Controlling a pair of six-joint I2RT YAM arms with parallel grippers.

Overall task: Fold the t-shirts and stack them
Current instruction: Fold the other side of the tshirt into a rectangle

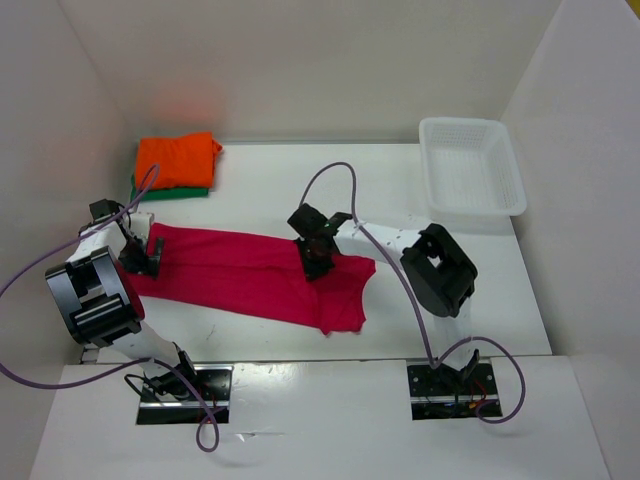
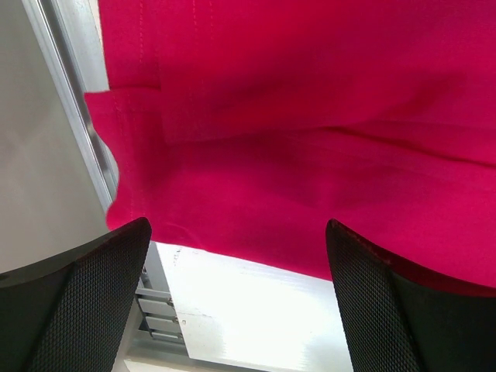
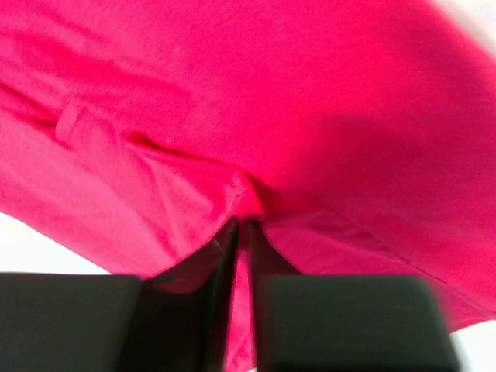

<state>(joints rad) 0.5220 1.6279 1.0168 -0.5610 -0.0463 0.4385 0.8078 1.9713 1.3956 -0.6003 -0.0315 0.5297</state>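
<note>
Right wrist view shows the right gripper (image 3: pixel 240 225) pinched onto a small ridge of the magenta-red t-shirt (image 3: pixel 232 116). The garment lies spread on the table (image 1: pixel 470 310), near the stacked orange t-shirt (image 1: pixel 178 158) and green t-shirt (image 1: pixel 170 191). The left gripper (image 2: pixel 236 232) hangs wide open over its edge. With so little cloth caught, a pull could slip free or drag the unheld end askew.

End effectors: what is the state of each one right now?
Left end effector: open, holding nothing, above the magenta-red plain cloth t-shirt.
Right end effector: closed on a fold of that t-shirt.
</note>
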